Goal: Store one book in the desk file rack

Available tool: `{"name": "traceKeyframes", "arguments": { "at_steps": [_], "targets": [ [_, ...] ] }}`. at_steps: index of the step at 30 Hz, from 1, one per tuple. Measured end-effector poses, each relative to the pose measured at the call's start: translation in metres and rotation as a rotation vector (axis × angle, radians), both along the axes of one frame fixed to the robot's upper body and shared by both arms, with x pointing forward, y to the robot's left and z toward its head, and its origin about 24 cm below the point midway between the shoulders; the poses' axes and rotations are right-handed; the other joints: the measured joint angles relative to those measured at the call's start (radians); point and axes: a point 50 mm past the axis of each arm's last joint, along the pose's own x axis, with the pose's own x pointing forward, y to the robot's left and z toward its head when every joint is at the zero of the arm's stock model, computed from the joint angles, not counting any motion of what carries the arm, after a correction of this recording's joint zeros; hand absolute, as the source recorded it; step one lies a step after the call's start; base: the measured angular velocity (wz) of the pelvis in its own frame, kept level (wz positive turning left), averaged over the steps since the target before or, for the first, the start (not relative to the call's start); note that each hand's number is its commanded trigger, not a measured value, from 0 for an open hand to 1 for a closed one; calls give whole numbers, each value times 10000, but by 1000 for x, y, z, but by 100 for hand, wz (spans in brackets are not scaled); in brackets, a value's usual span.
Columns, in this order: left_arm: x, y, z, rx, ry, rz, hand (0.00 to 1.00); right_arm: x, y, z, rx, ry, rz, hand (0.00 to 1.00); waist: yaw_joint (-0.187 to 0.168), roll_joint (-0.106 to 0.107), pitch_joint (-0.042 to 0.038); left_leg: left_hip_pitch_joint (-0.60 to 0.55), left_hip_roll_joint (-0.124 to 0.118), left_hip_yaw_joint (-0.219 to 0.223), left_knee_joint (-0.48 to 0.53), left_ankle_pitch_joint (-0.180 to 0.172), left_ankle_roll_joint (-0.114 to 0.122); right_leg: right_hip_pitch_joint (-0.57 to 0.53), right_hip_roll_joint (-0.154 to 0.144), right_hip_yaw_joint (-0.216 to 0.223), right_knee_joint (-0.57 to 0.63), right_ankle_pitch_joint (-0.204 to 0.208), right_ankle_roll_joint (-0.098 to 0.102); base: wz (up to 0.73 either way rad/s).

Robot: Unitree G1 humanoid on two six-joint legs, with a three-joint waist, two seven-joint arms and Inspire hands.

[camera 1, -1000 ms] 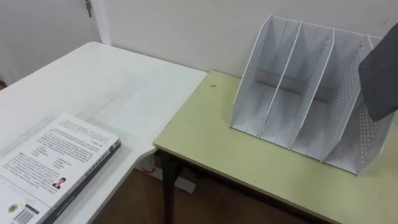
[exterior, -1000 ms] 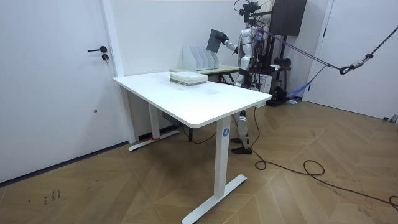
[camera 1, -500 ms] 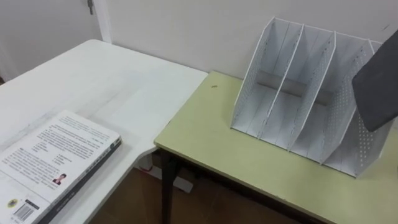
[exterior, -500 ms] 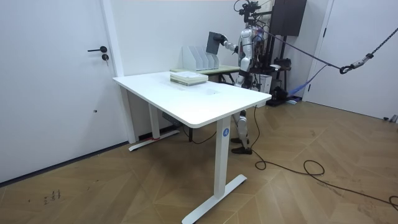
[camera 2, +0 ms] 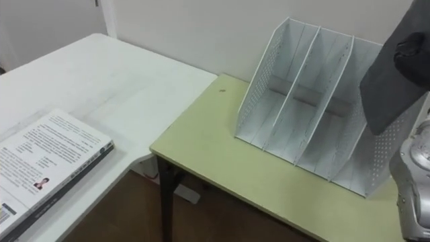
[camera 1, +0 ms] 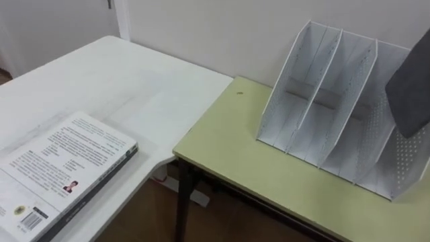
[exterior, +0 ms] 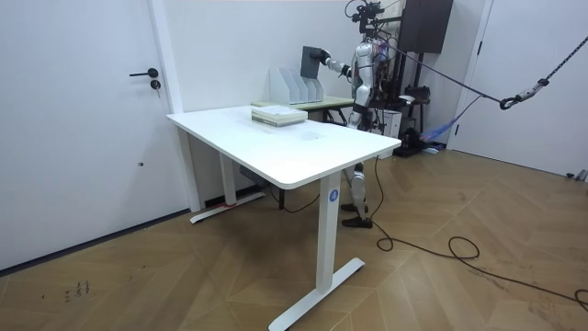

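Up at the right edge of the eye views, the right robot hand [camera 2: 413, 57] is clenched on a dark grey book [camera 2: 386, 87]. Its dark fingers curl over the book's upper part, and the book hangs tilted in the air, overlapping the top of the right-hand slot of the white file rack [camera 2: 259, 91]. The rack stands on a green worktop [camera 2: 215, 151] close to the wall, its perforated dividers slanting up and its slots open toward the robot. A small dark spot [camera 2: 222, 90] marks the green surface left of the rack. Just beside the green worktop on the left is a white worktop [camera 2: 114, 74], and on its near part a pale book [camera 2: 40, 161] lies flat with its printed cover up — well apart from the rack. In the room view the robot stands by the green worktop on the room view's right, one arm raised toward the rack, with a door [exterior: 73, 119] off at the room view's left. The held book's right side runs out of the eye views, as does the pale book's near corner. The rack's rightmost slot is partly covered — whether the held book's lower edge touches the rack I cannot tell.
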Motion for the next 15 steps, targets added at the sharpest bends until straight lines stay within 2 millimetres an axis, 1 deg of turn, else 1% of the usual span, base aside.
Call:
{"name": "traceKeyframes", "arguments": {
  "at_steps": [2, 5, 7, 11, 15],
  "targets": [
    [0, 0, 0, -15, 37, 11, 0, 1, 0, -1, 8, 147, 120, 100, 48, 41, -25, 26, 5, -13, 0, 0, 0, 15, -5, -46, 8, 2, -4, 0],
    [-2, 0, 0, -56, 104, 157, 0, 4, -1, -5, 110, 397, 118, 100, 46, 46, -26, 75, 10, -36, 1, 0, 0, 83, -40, -270, -4, 6, -10, 0],
    [-3, 0, -1, -117, 220, 227, 0, 11, -3, -7, 387, 837, -5, 100, 44, 55, -35, 98, 1, -36, 5, 0, 0, 98, -63, -306, -1, 5, -9, 0],
    [-4, 1, 0, -184, 336, 382, 0, 19, -3, -7, 338, 1279, 69, 100, 59, 30, -48, 92, -21, -93, 29, 1, 1, 104, -92, -374, -20, 2, -2, 4],
    [-3, 2, 0, -182, 341, 444, 0, 21, -5, -7, 385, 1548, 14, 100, 98, -2, -79, 89, -28, -148, 40, 2, 3, 134, -109, -432, -8, 3, -1, 5]
  ]
}}
